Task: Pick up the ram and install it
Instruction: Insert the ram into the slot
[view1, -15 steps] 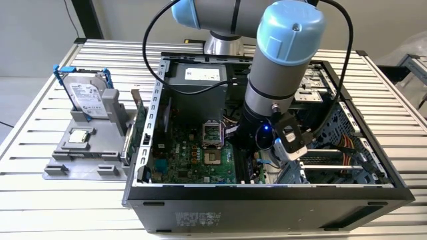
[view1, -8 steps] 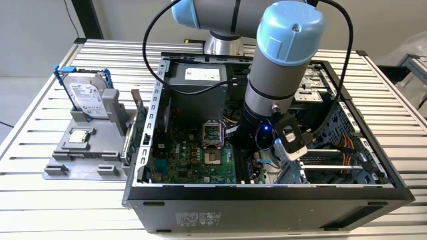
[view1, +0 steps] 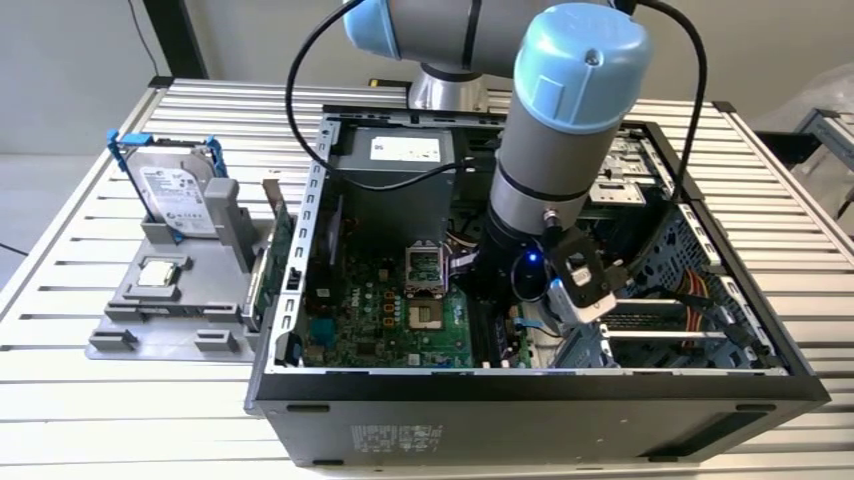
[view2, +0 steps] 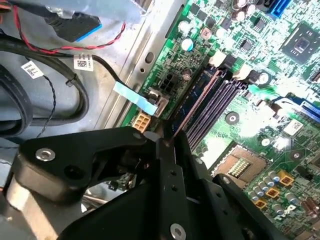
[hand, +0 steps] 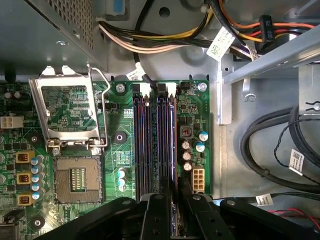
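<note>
Hand (hand: 172, 210): lowered inside the open computer case (view1: 287, 385), fingers edge-on around the ram.
Ram (view2: 197, 102): thin stick standing in the outermost black slot, beside the other memory slots (hand: 150, 145).
Processor socket (hand: 77, 177): open, near the slots.
Case: on the slatted desk (view1: 80, 400).

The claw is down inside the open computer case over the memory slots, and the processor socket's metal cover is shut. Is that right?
No. The first wrist view shows the silver metal cover of the processor socket swung open, the square socket bare. The black claw is down inside the open black computer case over the long dark memory slots.
</note>
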